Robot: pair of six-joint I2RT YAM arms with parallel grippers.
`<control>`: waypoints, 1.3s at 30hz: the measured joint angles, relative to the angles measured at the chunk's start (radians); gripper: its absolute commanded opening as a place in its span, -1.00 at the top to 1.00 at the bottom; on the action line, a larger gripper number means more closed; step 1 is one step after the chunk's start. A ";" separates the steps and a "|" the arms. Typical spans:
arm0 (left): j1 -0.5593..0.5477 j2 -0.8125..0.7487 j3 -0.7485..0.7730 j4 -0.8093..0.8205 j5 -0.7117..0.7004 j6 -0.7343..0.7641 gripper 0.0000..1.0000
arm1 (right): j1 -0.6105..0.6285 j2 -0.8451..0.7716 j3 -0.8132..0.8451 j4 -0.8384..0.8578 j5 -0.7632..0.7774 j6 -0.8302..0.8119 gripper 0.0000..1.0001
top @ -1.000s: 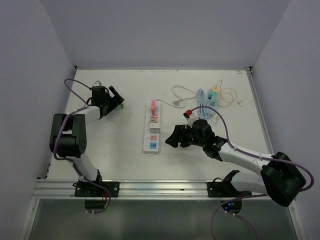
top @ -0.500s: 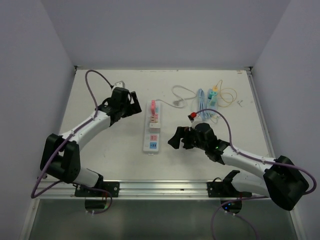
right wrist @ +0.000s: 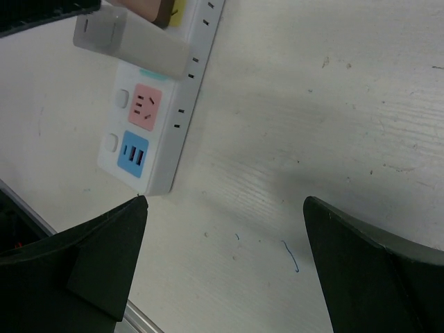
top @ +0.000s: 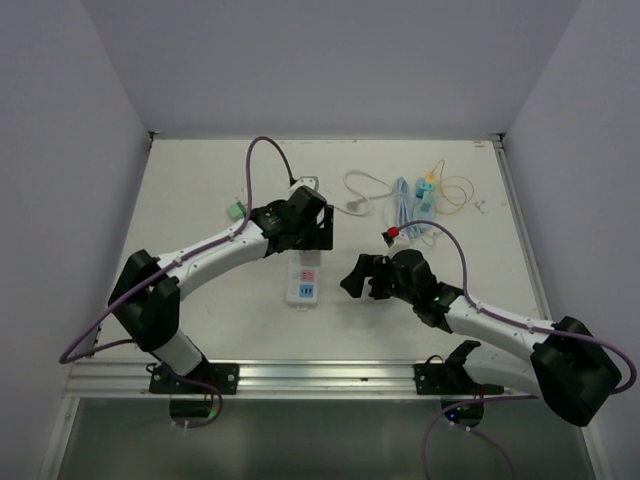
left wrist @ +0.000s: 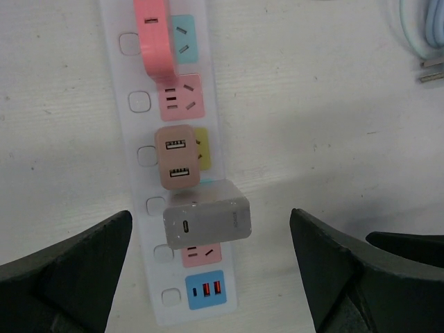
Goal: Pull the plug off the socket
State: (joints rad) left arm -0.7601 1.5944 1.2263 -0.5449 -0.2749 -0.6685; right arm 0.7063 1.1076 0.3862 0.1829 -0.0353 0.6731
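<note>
Grey plug [left wrist: 207,223] in power strip [left wrist: 114,83], centred between spread left claw [left wrist: 210,215].

Table [left wrist: 333,139] is lying open at 3 and 9 o'clock of the grey plug [left wrist: 207,223]. The tan plug [left wrist: 178,158] is crowding it at 12, and cables [left wrist: 423,28] are sitting well off toward 1.

I am getting bright, even light from above on the white table [top: 190,190], soft grey shadows pooling beneath the arms [top: 210,250]. In the left wrist view the near fingers [left wrist: 66,274] are blurring; the power strip [left wrist: 142,128] is showing sharp.
</note>
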 measured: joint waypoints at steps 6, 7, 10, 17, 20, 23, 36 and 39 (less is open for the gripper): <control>-0.003 0.097 0.041 -0.045 -0.012 0.000 -0.92 | 0.000 -0.014 0.000 -0.003 0.000 0.000 -0.98; -0.003 0.111 0.050 -0.053 -0.013 0.000 -0.87 | 0.000 -0.015 -0.001 -0.003 0.000 0.000 -0.98; -0.003 0.143 0.070 -0.070 -0.013 0.000 -0.80 | 0.000 -0.015 -0.001 -0.003 0.000 0.000 -0.98; -0.003 0.171 0.075 -0.081 0.003 -0.001 -0.58 | 0.000 -0.005 -0.002 0.007 -0.002 0.000 -0.98; -0.003 0.177 0.076 -0.082 0.010 -0.003 -0.36 | 0.000 0.017 -0.005 0.026 -0.008 0.011 -0.97; -0.003 0.180 0.076 -0.081 0.020 -0.008 -0.07 | 0.000 0.048 -0.020 0.068 -0.019 0.035 -0.95; -0.006 0.180 0.079 -0.082 0.039 -0.021 1.00 | 0.000 0.315 -0.021 0.359 -0.129 0.179 -0.79; -0.007 0.180 0.080 -0.082 0.043 -0.028 1.00 | 0.000 0.381 0.001 0.428 -0.154 0.210 -0.76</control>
State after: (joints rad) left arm -0.7670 1.7748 1.3067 -0.6273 -0.2317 -0.6964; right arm 0.7063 1.4891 0.3874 0.6106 -0.1890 0.8829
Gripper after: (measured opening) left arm 0.604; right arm 0.893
